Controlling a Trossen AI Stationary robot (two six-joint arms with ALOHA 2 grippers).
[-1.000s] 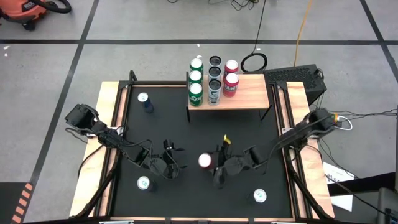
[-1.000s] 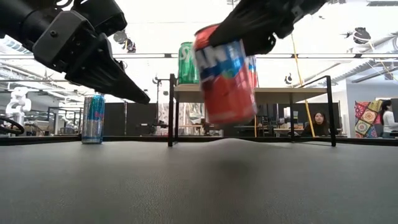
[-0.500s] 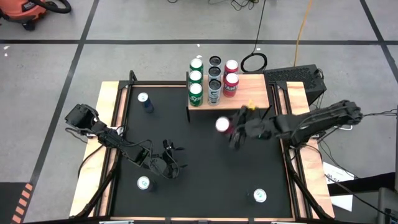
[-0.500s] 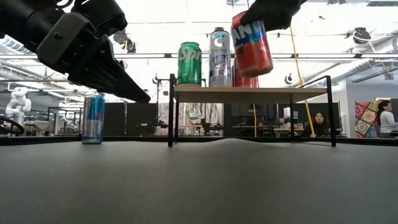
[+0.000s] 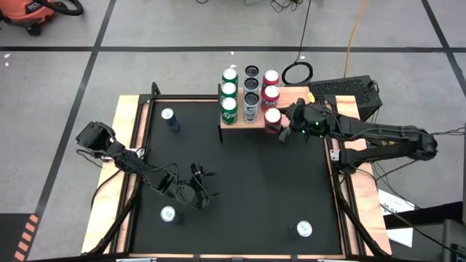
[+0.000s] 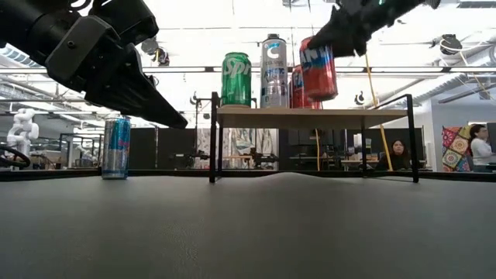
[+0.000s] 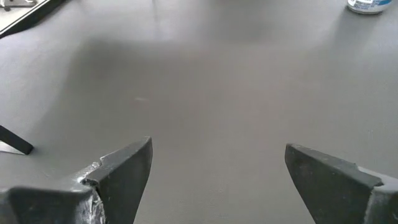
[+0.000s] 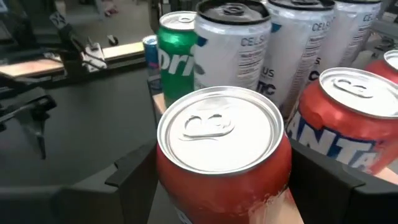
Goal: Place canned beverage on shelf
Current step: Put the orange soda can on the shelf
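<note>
Left gripper (image 5: 200, 183), lower left of the high view: fingers spread, nothing held, parked low over the black mat (image 5: 240, 189). Right gripper (image 5: 285, 122), right of centre: clenched on the red can (image 5: 273, 118), which has been carried up from the mat's middle and is now held, tilted, just above the shelf (image 5: 295, 108) front edge. Beyond, green, silver and red cans are ranked on the plank; release judged imminent
</note>
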